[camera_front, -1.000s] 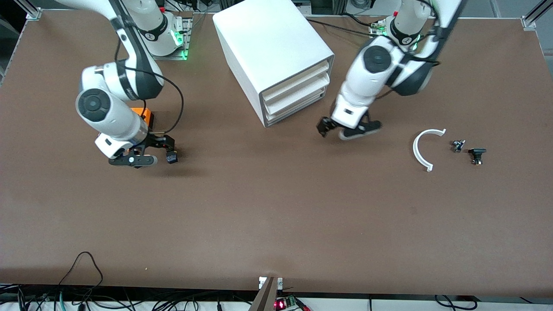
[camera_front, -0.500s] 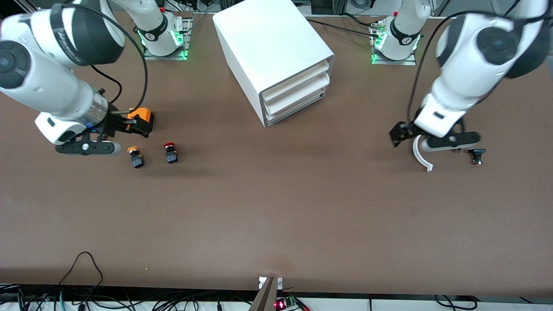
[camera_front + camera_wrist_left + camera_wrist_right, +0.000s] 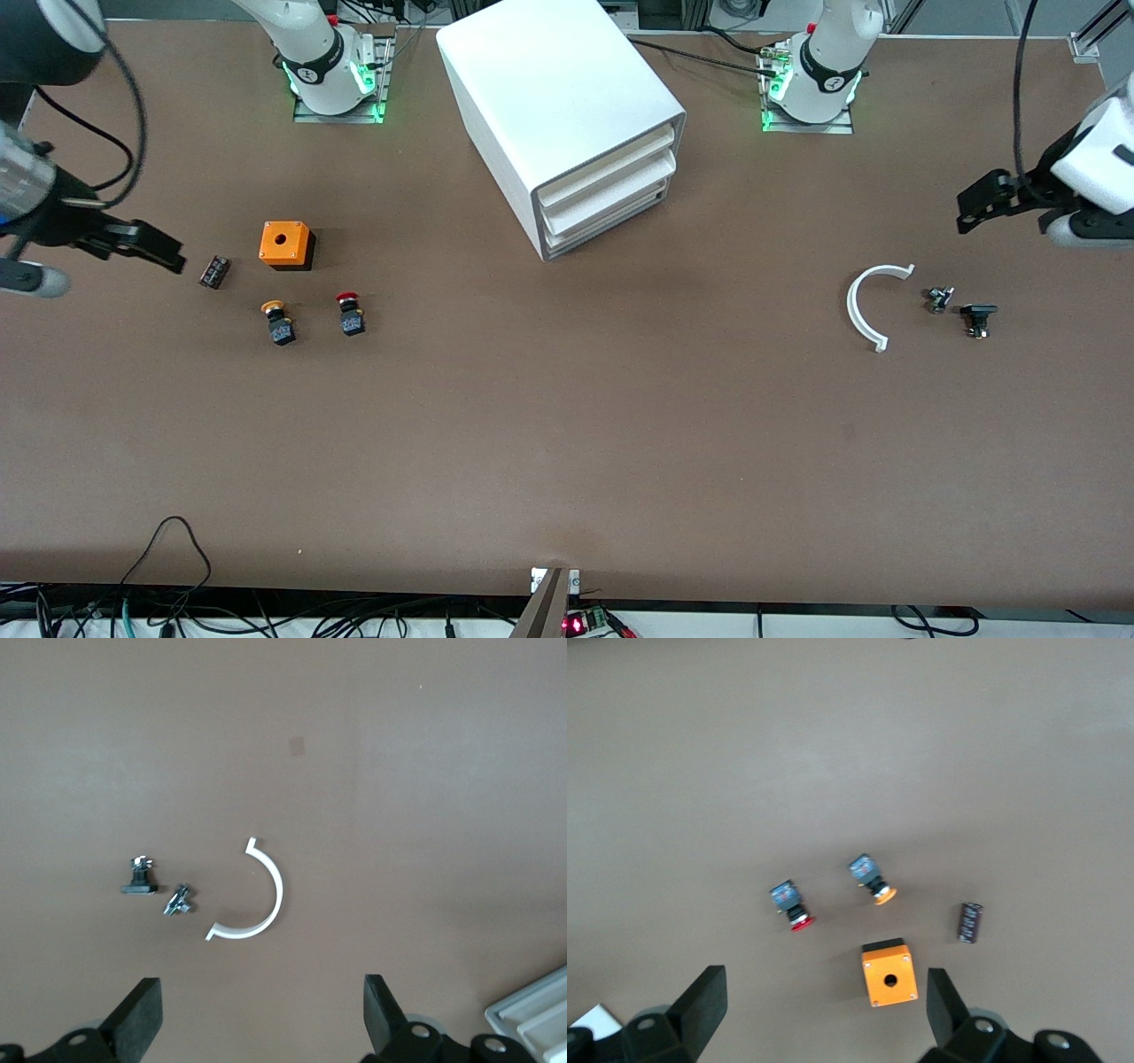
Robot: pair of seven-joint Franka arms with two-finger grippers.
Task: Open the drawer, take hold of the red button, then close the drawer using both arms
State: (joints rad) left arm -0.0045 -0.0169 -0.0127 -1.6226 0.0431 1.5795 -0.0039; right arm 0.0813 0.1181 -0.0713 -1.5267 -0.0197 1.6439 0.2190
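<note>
— Button sits on the table by the yellow button. All drawers in the cabinet look shut.
— And the grippers?
— Left gripper and right gripper are wide open, holding nothing.

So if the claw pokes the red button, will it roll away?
Probably a little. The red button lies on its side on the table, and its round cap could let it swing in a curve. Its blocky body should stop a long roll. It looks small and hard, so likely light and easy to skid.
</note>
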